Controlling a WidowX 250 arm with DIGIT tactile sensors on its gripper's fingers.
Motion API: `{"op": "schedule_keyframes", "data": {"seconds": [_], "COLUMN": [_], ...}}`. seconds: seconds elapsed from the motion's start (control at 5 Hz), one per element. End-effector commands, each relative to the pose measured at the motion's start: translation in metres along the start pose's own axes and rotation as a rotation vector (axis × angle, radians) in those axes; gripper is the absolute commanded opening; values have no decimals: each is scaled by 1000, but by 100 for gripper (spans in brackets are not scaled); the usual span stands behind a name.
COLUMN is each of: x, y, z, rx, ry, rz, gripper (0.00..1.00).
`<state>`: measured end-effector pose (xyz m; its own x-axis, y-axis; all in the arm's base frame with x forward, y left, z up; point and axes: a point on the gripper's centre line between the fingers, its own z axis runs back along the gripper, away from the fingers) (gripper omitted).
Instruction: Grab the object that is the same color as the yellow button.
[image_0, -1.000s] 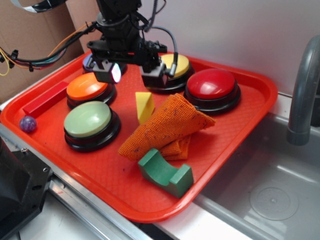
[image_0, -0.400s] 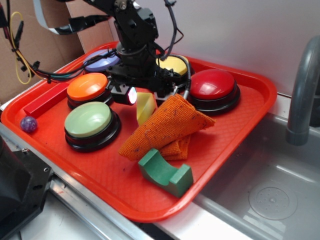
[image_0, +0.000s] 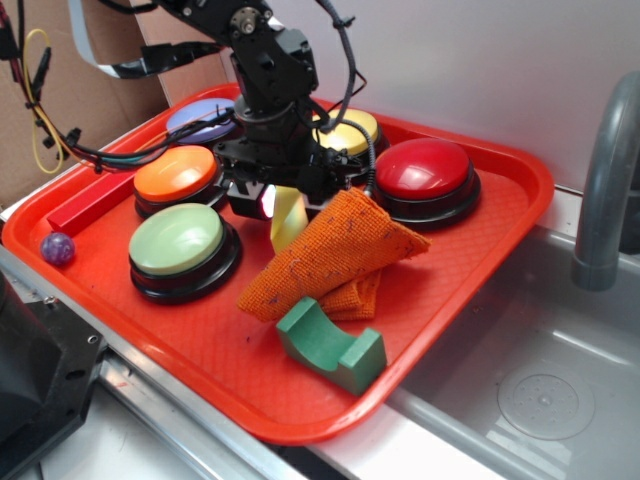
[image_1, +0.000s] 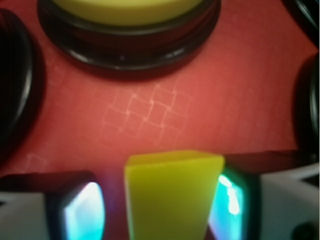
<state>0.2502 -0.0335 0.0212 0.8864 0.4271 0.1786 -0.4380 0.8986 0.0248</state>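
Observation:
The pale-yellow wedge block (image_0: 287, 222) stands upright on the red tray (image_0: 300, 418), just left of the orange cloth. My gripper (image_0: 285, 200) has come down over it, with one finger on each side. In the wrist view the wedge (image_1: 170, 195) fills the space between the pads of the gripper (image_1: 156, 207). The right pad (image_1: 227, 202) is at its face and a small gap shows at the left pad (image_1: 82, 212). The jaws are open around it. The yellow button (image_0: 352, 128) sits just behind my gripper and shows at the top of the wrist view (image_1: 125, 7).
An orange folded cloth (image_0: 335, 255) and a green arch block (image_0: 330, 345) lie in front. Light-green (image_0: 175, 240), orange (image_0: 175, 172), red (image_0: 422, 167) and lilac (image_0: 200, 118) buttons surround the gripper. A red bar (image_0: 90, 200) and purple ball (image_0: 56, 247) are at left. A sink and faucet (image_0: 600, 200) are at right.
My gripper moved down onto the wedge, and its fingers now straddle the block. The wedge has not moved.

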Motion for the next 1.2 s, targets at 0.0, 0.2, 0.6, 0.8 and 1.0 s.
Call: {"op": "schedule_keyframes", "data": {"seconds": [0.0,0.2,0.6,0.8,1.0], "x": [9,10,-10,-27,-36], "y": [-3,-6,-11,-4,7], "z": [44,71,142,163,171], "rx": [-37,-55,-88,-103,-134], "ry": [-87,-90,-17,3,30], "rz": [-16,-79,-254,-266,-198], "gripper": [0,0,0,0,0]}}
